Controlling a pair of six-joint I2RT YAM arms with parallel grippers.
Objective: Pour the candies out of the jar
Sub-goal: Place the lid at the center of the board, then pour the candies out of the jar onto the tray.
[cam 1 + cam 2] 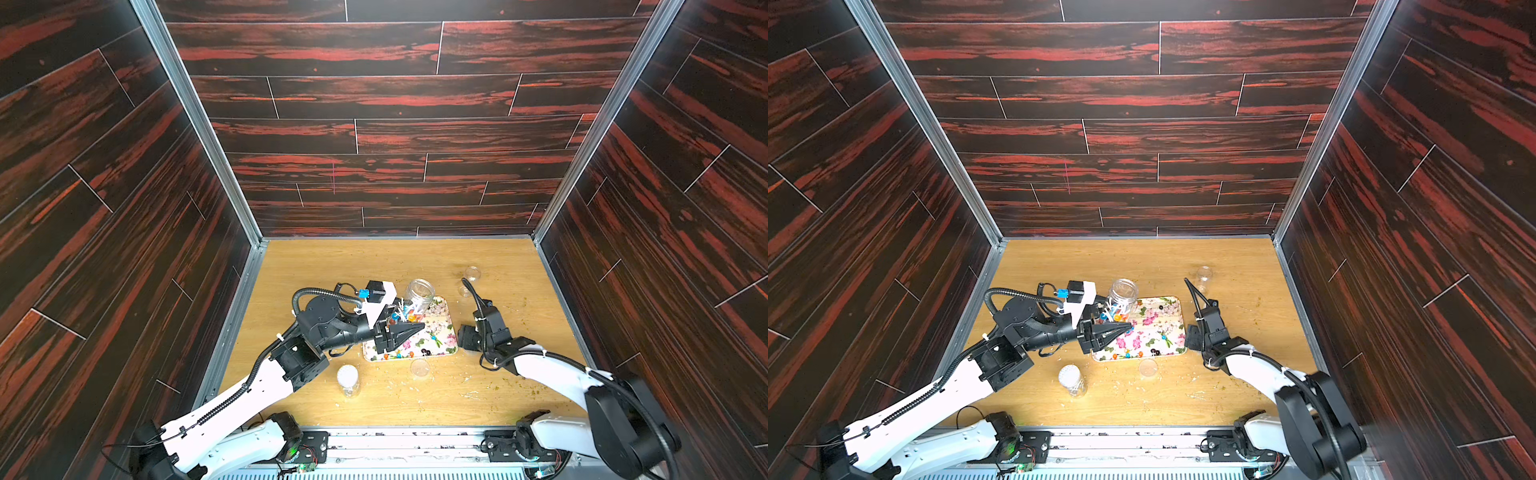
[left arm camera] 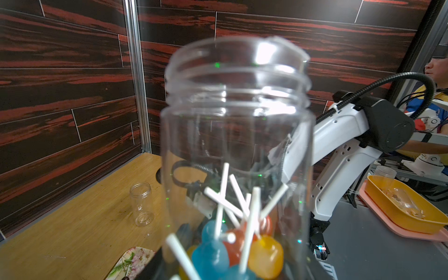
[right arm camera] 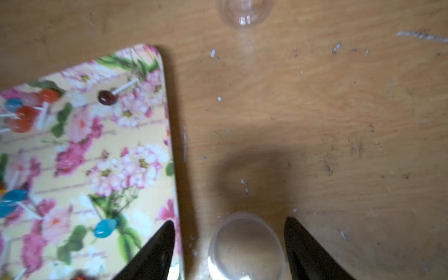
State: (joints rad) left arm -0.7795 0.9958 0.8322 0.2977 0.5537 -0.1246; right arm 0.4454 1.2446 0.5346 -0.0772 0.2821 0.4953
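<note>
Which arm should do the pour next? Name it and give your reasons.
Left. The left gripper clamps the jar, candies inside, above the tray. The right gripper stands open over a clear lid beside the tray, holding nothing.

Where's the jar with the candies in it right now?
In both top views the jar is gripped in the left hand high above the flowered tray.

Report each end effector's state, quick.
Left end effector: closed, holding the jar.
Right end effector: open, straddling a clear lid, not gripping it.
</note>
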